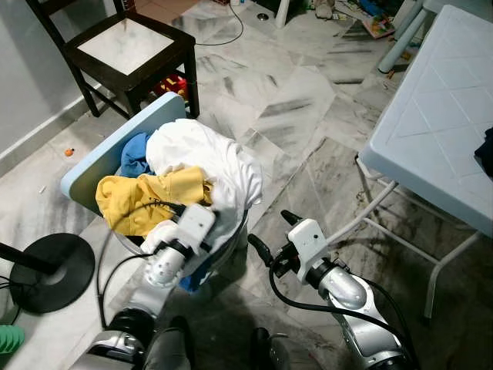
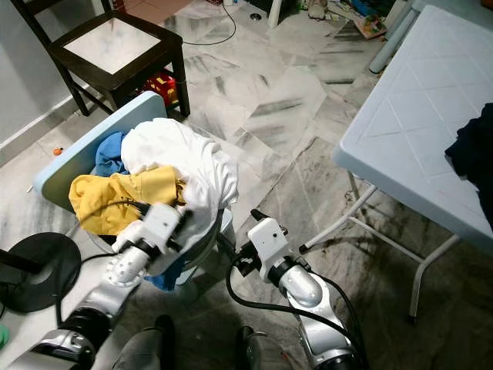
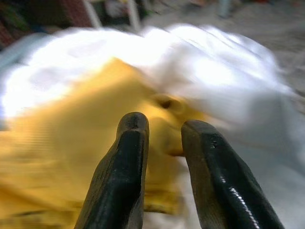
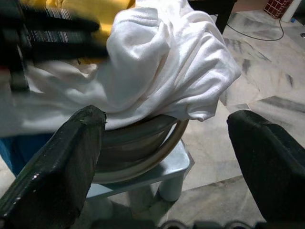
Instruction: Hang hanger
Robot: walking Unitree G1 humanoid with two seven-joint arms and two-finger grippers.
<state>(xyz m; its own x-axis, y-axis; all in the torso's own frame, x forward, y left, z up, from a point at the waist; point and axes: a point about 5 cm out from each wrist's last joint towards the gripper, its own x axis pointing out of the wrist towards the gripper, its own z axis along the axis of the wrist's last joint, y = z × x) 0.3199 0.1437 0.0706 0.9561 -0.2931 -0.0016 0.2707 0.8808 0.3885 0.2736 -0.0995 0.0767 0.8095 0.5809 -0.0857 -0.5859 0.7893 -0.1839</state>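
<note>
left gripper [image 3: 164, 131] at 9 o'clock, fingers slightly parted, nothing held, nosing the yellow garment [image 1: 146, 199] in the basket [image 4: 143, 148]. right gripper [image 4: 164, 143] at 5 o'clock, spread wide, empty. no hanger discernible; the cloth looks soft, light and floppy, best pinched at a bunched fold.

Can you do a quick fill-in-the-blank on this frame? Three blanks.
1. The left gripper points at the ____ garment.
2. The right gripper has its fingers ____.
3. The pile of clothes sits on a stool; on top lies a ____ shirt.

Missing words: yellow; open; white
</note>
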